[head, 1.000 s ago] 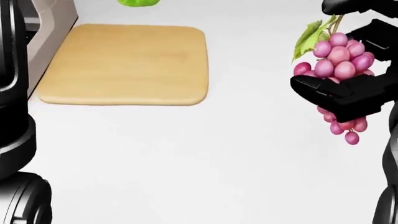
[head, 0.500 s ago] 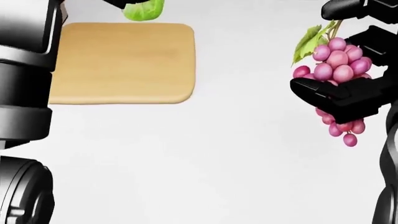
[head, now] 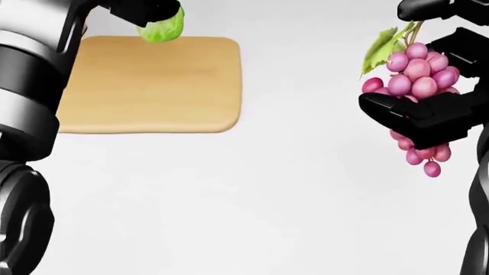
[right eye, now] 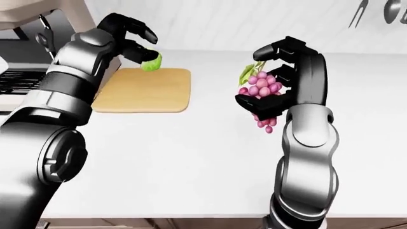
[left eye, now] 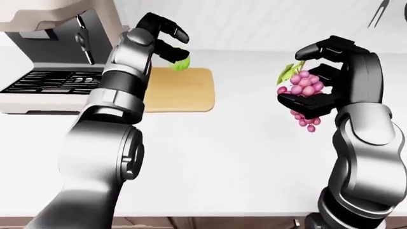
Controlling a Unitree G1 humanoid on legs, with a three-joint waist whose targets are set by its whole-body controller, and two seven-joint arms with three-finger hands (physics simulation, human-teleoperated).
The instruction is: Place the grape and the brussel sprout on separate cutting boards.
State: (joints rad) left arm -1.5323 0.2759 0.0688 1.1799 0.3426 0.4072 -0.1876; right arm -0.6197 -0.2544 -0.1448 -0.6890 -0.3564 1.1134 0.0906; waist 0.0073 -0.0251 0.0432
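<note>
My right hand [head: 428, 109] is shut on a bunch of pink grapes [head: 417, 80] with a green leaf, held above the white counter at the right of the head view. My left hand [left eye: 166, 44] is shut on a green brussel sprout [head: 162, 27] and holds it over the top edge of a tan wooden cutting board [head: 153, 86] at the upper left. In the right-eye view the sprout [right eye: 151, 63] hangs just above the board [right eye: 146, 93]. Only one board shows.
A coffee machine with a grated drip tray [left eye: 51, 81] stands left of the board. The white counter [head: 268, 200] spreads below and right of the board. Utensils [right eye: 372, 12] hang on the wall at the upper right.
My left hand with the sprout has come down and toward the board's top edge. The view has shifted slightly. The right hand with the grapes has hardly moved.
</note>
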